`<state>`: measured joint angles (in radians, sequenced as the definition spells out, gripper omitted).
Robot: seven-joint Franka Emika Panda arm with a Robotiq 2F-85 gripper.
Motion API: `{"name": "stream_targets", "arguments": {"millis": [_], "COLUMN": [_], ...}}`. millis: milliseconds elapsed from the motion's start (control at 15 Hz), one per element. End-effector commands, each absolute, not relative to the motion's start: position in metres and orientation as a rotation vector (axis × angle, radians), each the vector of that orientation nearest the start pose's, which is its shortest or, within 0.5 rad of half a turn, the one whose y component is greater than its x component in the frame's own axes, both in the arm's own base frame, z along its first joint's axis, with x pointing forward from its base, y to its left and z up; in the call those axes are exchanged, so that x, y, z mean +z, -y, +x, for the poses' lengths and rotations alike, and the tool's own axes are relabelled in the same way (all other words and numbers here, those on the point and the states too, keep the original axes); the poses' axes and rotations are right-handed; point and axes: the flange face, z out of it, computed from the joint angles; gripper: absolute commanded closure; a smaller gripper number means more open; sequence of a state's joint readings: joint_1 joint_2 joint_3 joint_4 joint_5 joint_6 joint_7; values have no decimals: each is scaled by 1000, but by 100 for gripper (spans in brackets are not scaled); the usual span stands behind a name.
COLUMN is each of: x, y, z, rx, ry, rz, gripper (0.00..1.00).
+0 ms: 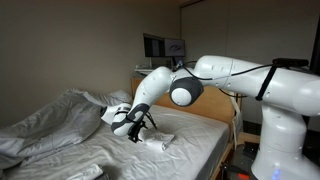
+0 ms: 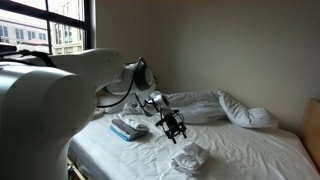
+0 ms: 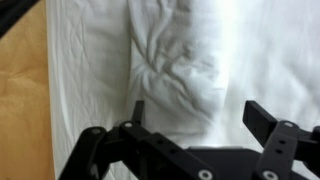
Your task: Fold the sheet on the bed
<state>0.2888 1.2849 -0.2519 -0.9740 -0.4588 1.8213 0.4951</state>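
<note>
The sheet point(image 1: 157, 141) is a small white wrinkled cloth bunched on the bed point(image 1: 195, 130). It also shows near the bed's front in an exterior view point(image 2: 189, 157). My gripper point(image 1: 134, 124) hangs open just above and beside it, with nothing between its fingers point(image 2: 174, 126). In the wrist view the sheet point(image 3: 175, 60) fills the middle, creased and lumpy. The gripper point(image 3: 200, 115) stands over its near end, with the black fingertips point(image 3: 262, 118) spread wide to either side.
A large rumpled duvet point(image 1: 55, 118) is piled at one end of the bed, next to a white pillow point(image 2: 246, 113). A flat white and light-blue object point(image 2: 128, 128) lies near the bed's edge. The wooden headboard point(image 1: 215, 102) is behind the arm. A brown surface point(image 3: 20, 110) borders the mattress.
</note>
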Motion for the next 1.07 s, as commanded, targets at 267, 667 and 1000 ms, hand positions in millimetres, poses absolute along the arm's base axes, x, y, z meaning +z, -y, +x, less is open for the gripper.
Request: {"name": "stream_targets", "arguments": {"millis": [267,667,1000], "x": [88,82,81], "y": [-36,20,86], "z": [666,606,575], "rx": [-335,-478,-453], "ry": [300,432,627], "rz": [2323,2273,2243], "gripper": [0,0,0]}}
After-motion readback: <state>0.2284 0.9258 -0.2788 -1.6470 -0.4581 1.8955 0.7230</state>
